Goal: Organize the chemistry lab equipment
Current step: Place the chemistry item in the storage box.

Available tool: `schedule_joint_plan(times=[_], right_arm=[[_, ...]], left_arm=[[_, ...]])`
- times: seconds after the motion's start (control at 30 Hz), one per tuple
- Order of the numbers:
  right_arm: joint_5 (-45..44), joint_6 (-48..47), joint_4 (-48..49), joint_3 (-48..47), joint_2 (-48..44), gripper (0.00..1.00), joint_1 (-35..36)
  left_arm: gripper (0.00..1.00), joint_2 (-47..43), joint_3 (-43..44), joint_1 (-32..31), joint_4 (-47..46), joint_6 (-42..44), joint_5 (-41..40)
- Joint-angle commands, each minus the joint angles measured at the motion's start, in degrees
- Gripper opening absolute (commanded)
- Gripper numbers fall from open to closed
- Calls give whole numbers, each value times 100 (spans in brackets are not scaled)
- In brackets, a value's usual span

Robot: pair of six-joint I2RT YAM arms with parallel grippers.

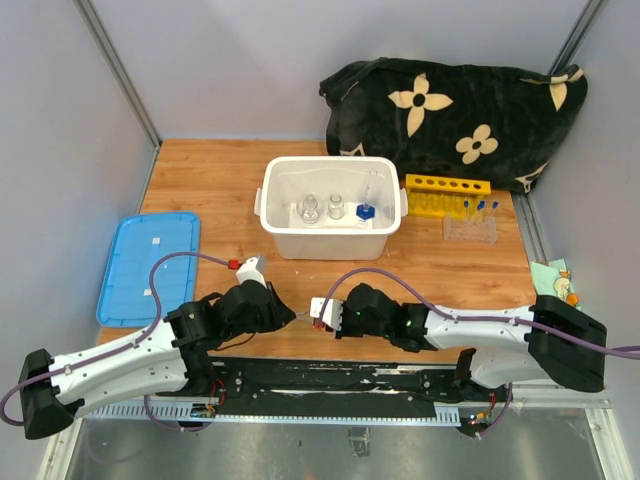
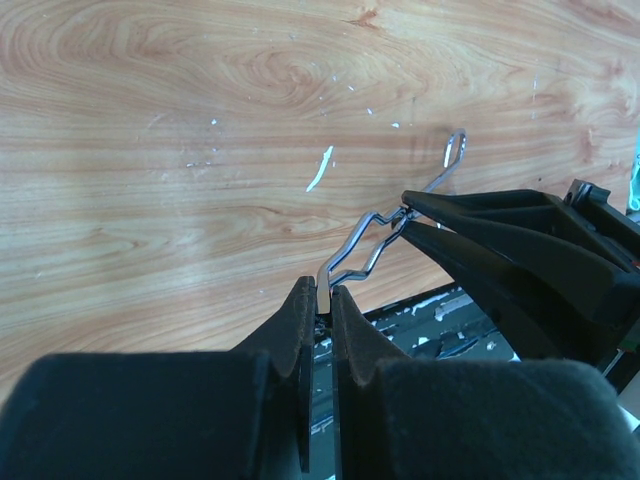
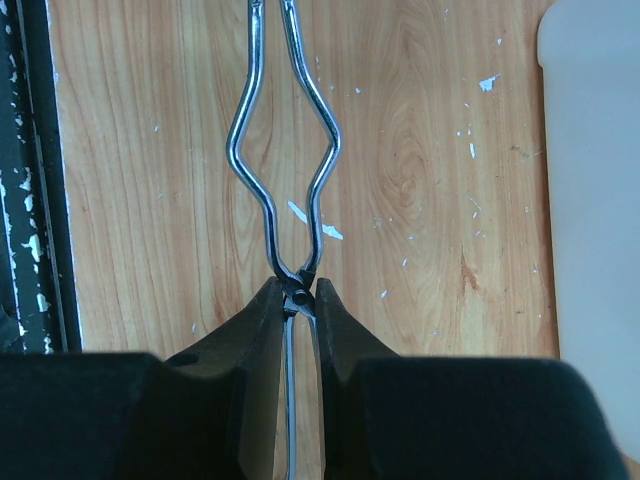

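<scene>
Left hand [image 2: 323, 290]: fingers pressed together on one thin wire end of the metal tongs [image 3: 271, 232], which is pinched between the pads.
Right hand [image 3: 297, 290]: fingers almost together, clamped from both sides on the tongs where the two wires meet. The bowed stretch of wire runs out ahead of the fingertips.
Metal tongs: stretched between the two hands, whose tips face each other, low over the wood just ahead of the arm bases. Whether the wire touches the wood cannot be told.
Tabletop [image 1: 220, 190]: wooden, with small white flecks under both hands.
White tub [image 1: 283, 235]: beyond both hands on the side away from the arm bases, and open on top.
Small glass beakers [image 1: 310, 210]: upright inside the tub, side by side, with a blue-capped piece [image 1: 365, 212] to their right.
Blue lid [image 1: 145, 265]: flat on the tabletop, left of the left hand and a little beyond it, apart from the tub.
Yellow holed tube rack [image 1: 435, 190]: beyond the right hand and off to its right, just beside the tub's right end.
Clear plastic rack [image 1: 470, 232]: just on the hand side of the yellow rack, with blue-capped clear tubes [image 1: 480, 205] standing in it.
Black flowered cloth [image 1: 450, 110]: farthest from both hands, bunched at the back behind the yellow rack.
</scene>
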State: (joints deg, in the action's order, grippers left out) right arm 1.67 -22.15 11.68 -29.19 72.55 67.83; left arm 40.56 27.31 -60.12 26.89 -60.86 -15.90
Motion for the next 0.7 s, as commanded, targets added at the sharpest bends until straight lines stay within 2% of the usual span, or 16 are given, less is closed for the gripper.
schedule_joint_plan(times=[0.0, 0.07, 0.23, 0.3, 0.37, 0.67], right_arm=[[-72, 103, -315, -198, -36, 1, -156], [-62, 192, -503, -302, -33, 1, -180], [-72, 334, -800, -452, -136, 1, -183], [-71, 399, -1015, -571, -189, 1, -183], [-75, 476, -1241, -691, -277, 1, -183], [-499, 860, -2984, -1882, -1100, 1, -183]], left_arm=[[6, -128, 17, 26, -63, -93, -41], [21, -212, 17, 27, -55, -91, -77], [82, -605, -15, 28, 68, -136, -293], [93, -724, 13, 28, 167, -142, -381], [98, -802, 61, 27, 304, -166, -502], [99, -1063, 737, 26, 1090, -120, -1435]])
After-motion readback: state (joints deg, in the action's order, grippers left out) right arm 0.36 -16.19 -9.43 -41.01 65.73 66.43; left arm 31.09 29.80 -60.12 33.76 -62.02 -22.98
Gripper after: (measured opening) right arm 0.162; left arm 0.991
